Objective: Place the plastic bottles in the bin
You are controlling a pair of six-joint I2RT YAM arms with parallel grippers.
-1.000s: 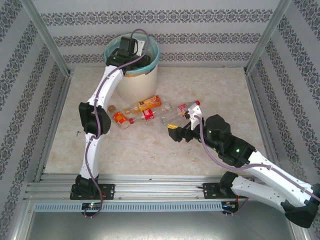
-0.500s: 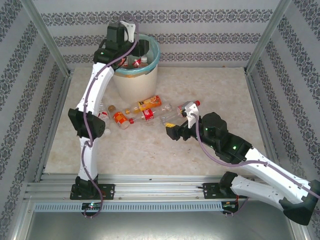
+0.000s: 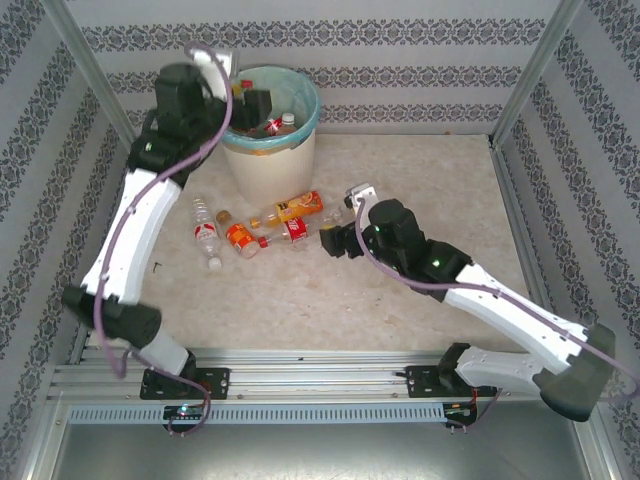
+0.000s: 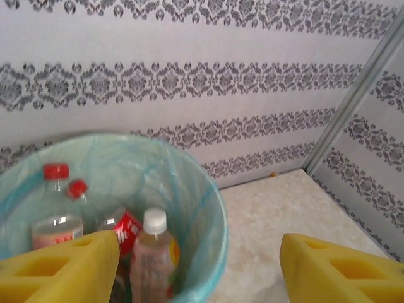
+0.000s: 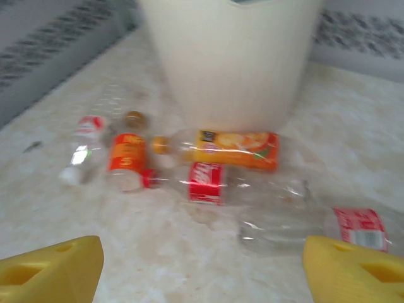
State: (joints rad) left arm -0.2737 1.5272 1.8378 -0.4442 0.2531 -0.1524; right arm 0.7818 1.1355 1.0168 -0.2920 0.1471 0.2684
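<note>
Left fingers (image 4: 60, 268): yellow, spread well apart, with nothing between them and nothing held.
Left gripper (image 4: 197, 243): above the bin (image 4: 216, 218), at its left rim in the overhead view, the wrist camera looking down into the liner (image 4: 126, 164).
Left arm (image 3: 150, 205): white, reaching up along the bin's left side.
Right fingers (image 5: 53, 268): yellow, wide apart and empty.
Right gripper (image 5: 202, 246): well above the table (image 3: 430, 180), in front of the bin and somewhat to its right, facing the bottles at the bin's foot.
Right arm (image 3: 490, 300): stretching in from the right, well in front of the bin.
Bottles in the bin (image 4: 151, 252): at least four; two red-capped ones by the left wall, a red-labelled one in the middle, a white-capped pinkish one nearest the camera.
Bottles on the table (image 3: 240, 240): five, lying on their sides just in front of the bin.
Yellow-orange labelled bottle (image 5: 237, 148): nearest the bin's wall; whether it touches is unclear.
Red-labelled bottle (image 5: 207, 183): just in front of that one.
Orange-labelled bottle (image 5: 126, 154): left of the red-labelled bottle.
White-capped clear bottle (image 5: 79, 151): farthest left of the bin's front.
Crumpled clear bottle (image 5: 284, 221): farthest right, closest to the right gripper.
Bin: cream-white, with the teal liner folded over its rim.
</note>
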